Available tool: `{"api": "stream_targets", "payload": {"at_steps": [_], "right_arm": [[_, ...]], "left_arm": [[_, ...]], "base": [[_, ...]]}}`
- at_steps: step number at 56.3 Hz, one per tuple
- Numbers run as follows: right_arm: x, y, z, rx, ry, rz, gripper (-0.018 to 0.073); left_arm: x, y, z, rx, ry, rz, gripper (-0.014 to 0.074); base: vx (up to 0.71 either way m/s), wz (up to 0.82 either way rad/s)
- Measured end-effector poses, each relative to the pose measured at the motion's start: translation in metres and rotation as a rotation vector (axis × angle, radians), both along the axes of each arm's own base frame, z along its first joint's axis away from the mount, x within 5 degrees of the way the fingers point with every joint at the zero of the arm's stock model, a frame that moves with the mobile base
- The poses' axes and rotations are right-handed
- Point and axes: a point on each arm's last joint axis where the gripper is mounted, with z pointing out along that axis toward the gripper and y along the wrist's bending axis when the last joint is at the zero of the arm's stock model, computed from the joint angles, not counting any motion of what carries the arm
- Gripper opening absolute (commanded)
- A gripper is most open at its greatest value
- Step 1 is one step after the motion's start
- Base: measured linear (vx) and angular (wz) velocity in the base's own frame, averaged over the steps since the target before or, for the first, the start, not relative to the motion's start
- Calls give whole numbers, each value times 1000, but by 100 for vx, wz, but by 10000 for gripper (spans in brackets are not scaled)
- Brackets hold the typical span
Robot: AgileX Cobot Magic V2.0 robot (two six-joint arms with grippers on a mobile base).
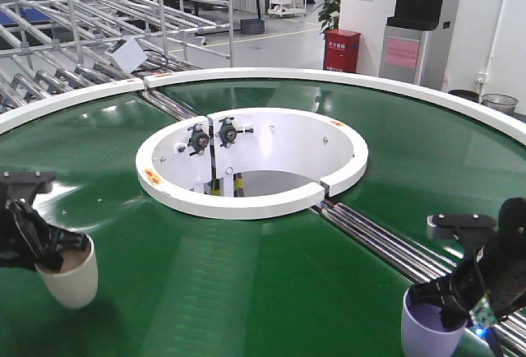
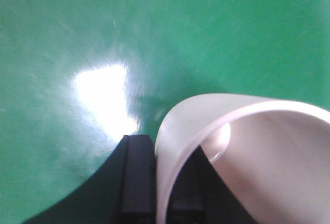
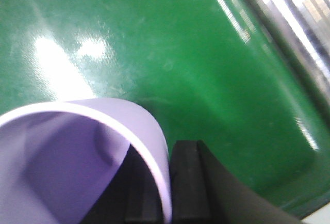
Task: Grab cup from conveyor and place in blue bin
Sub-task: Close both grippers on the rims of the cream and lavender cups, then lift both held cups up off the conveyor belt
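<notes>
As each cup is pinched at its rim, the coming move is seen to turn on the bin's direction, not on any reach. The cream cup (image 1: 70,283) is held roughly upright by the left hand (image 1: 70,250) at the near left edge of the conveyor (image 1: 271,275), one finger inside the wall and one outside. The lilac cup (image 1: 427,331) is gripped likewise by the right hand (image 1: 444,299) at the near right edge, beside the steel rollers (image 1: 386,246). The blue bin is not shown, so its direction cannot be told.
</notes>
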Motion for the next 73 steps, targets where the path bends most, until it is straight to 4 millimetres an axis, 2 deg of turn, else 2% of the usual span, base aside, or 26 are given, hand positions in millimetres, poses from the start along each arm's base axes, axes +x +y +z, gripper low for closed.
{"api": "stream_targets", "payload": {"at_steps": [5, 16, 28, 35, 42, 48, 55, 60, 68, 73], "right_arm": [[-3, 1, 15, 17, -57, 0, -11], [-23, 12, 76, 53, -300, 20, -9], [-67, 43, 143, 37, -556, 145, -9], [-99, 43, 177, 65, -675, 141, -9], [-126, 36, 199, 61, -749, 132, -9], [-148, 30, 212, 57, -781, 129, -9], [-166, 25, 217, 50, -766, 126, -9], [-174, 24, 212, 48, -759, 127, -9], [-192, 20, 204, 60, -833, 128, -9], [-200, 18, 205, 67, -878, 128, -9]], "left_arm": [[-9, -4, 26, 17, -64, -30, -6], [-32, -30, 84, 27, -243, -129, -6], [-60, -67, 131, -24, -407, -226, -6], [-96, -81, 171, -25, -523, -292, -5], [-142, -78, 204, -28, -657, -299, -3], [-189, -70, 210, -28, -738, -288, -3], [-238, -61, 193, -27, -769, -279, -1], [-270, -56, 187, -25, -838, -267, -1], [-300, -49, 185, -3, -944, -251, -1], [-306, -47, 187, 16, -981, -247, -1]], "base": [[0, 0], [0, 0], [0, 0], [0, 0], [0, 0], [0, 0], [0, 0], [0, 0], [0, 0], [0, 0]]}}
